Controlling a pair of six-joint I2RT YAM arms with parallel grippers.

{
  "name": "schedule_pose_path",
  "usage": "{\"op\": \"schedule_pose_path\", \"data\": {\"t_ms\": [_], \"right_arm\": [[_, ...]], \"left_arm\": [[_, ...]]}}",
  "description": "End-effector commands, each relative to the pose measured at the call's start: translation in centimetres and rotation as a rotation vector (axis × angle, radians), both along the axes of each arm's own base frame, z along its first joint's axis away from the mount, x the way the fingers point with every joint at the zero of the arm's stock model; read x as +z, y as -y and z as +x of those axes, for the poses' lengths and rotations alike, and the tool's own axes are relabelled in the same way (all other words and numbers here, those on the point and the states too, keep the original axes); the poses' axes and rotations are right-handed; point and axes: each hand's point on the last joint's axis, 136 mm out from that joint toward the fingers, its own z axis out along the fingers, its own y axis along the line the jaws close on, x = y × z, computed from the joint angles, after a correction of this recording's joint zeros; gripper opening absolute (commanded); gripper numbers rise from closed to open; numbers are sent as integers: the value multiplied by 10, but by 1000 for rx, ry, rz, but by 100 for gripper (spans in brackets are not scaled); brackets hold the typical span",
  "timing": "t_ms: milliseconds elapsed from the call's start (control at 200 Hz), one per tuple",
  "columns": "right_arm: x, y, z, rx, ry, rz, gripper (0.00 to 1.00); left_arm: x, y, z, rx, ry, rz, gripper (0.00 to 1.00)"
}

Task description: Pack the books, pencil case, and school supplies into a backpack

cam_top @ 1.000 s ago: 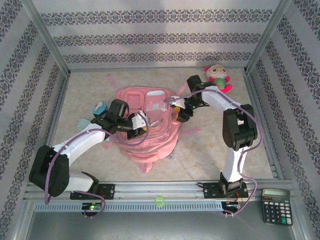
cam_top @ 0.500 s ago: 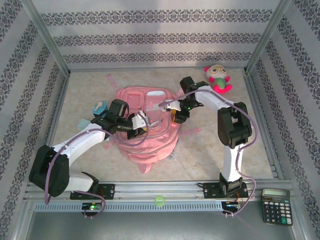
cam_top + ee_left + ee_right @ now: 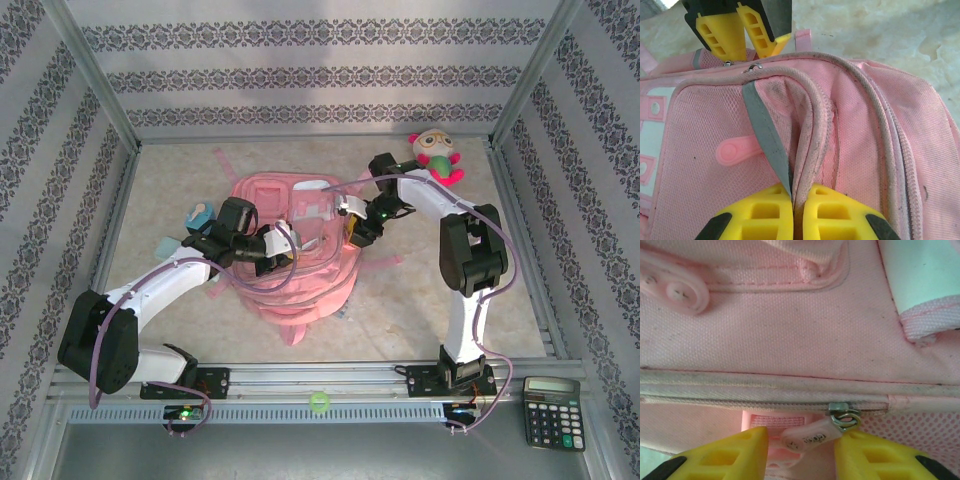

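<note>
Right gripper point(image 3: 801, 437) farther right, astride the backpack's point(image 3: 300, 285) zipper pull point(image 3: 815, 434).

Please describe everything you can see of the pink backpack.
The backpack is large, pink woven fabric with mesh panels, a whitish patch and grimy zipped seams. It lies flat on the table, front up. The left gripper pinches a fold beside a grey strip; the right gripper straddles a zipper pull.
</note>
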Motion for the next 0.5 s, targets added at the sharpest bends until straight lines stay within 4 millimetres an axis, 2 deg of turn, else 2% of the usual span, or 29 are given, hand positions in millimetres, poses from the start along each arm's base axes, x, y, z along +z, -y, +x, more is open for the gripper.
{"op": "schedule_pose_path", "data": {"t_ms": [0,275,390,495], "right_arm": [[22,-13,-4,-40,-82,110,40],[30,-15,1,-102,-161,180,38],[21,-10,8,-145,-154,131,43],[10,-4,16,-185,-149,81,43]], "left_arm": [[32,6,14,-8,127,-87,0],[30,5,13,-6,120,-86,0],[32,6,13,-9,124,-94,0],[33,7,13,-12,121,-100,0]]}}
